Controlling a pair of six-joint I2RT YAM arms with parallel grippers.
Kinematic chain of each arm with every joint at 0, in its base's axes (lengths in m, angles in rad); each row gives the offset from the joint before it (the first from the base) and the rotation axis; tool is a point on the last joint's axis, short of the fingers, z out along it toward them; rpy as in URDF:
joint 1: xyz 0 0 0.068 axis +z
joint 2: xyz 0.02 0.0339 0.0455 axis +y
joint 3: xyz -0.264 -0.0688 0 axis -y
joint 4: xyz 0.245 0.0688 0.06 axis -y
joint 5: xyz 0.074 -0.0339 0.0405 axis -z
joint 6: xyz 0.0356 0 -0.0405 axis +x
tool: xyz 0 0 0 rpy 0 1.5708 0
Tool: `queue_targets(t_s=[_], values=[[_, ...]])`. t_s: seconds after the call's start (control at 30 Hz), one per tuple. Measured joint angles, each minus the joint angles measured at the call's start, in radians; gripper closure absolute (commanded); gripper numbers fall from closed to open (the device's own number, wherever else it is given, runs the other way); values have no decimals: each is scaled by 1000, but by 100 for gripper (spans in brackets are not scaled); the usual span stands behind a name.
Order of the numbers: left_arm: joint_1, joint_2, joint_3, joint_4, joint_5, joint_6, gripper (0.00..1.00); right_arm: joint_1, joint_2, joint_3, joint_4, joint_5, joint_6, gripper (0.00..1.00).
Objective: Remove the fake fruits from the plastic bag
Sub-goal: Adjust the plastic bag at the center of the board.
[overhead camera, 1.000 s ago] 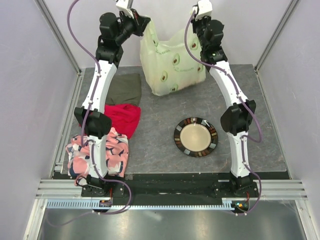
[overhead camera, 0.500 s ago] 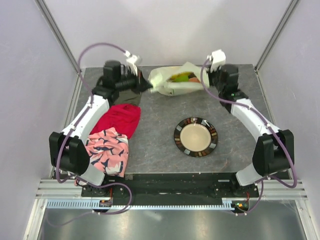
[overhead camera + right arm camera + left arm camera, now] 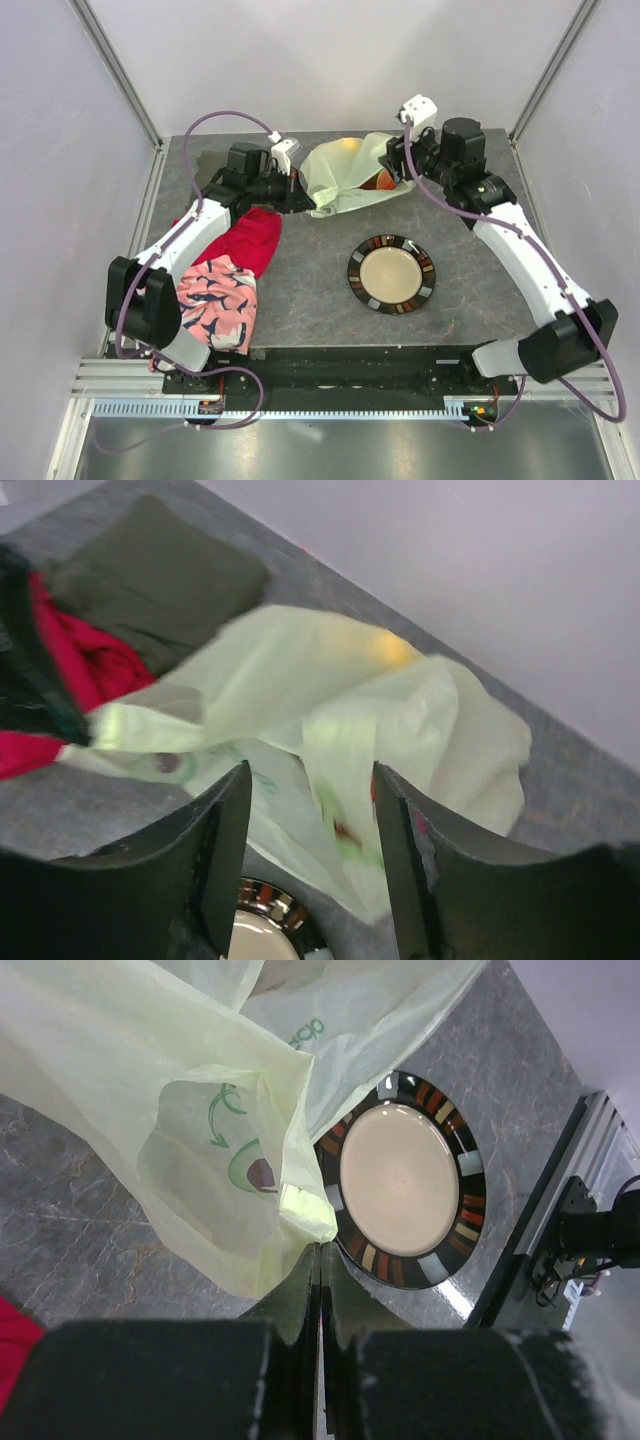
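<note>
Bench (image 3: 310, 290): 1 dark grey marbled slab, my working surface. Walls (image 3: 330, 60): 3 plain pale lilac panels, at my back, left and right. Corner posts (image 3: 115, 70): 2 slanted aluminium profiles. Near edge: aluminium rail (image 3: 340, 378), then glossy grey metal sheet (image 3: 340, 445). Light: soft, even.

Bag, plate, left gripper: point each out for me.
Bag (image 3: 345, 185), top external view, middle of the pale-green film.
Plate (image 3: 391, 274), top external view, bare cream centre.
Left gripper (image 3: 319, 1252), left wrist view, between the shut fingertips.
</note>
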Motion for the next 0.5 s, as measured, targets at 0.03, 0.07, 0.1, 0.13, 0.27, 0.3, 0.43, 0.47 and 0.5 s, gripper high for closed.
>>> queue_targets(t_s=[0.03,0.07,0.1,0.13,0.27,0.3,0.43,0.47,0.5], values=[[0,0,6,1,0,-5,98,26,-20,13,6,-14,-16,50],[0,0,17,1,0,-12,98,49,-32,20,8,-27,-30,53],[0,0,25,2,0,-19,98,71,-37,21,10,-42,-41,55],[0,-1,31,3,0,-25,98,84,-33,21,9,-55,-50,58],[0,-3,39,5,0,-41,98,85,59,11,-8,-69,-70,63],[0,-4,41,4,0,-45,98,83,83,7,-16,-69,-73,64],[0,-9,50,2,-1,-56,98,79,181,6,-50,-67,-82,73],[0,-13,51,1,-1,-58,98,80,200,6,-50,-61,-84,74],[0,-18,53,0,-1,-60,98,80,214,6,-49,-52,-84,76]])
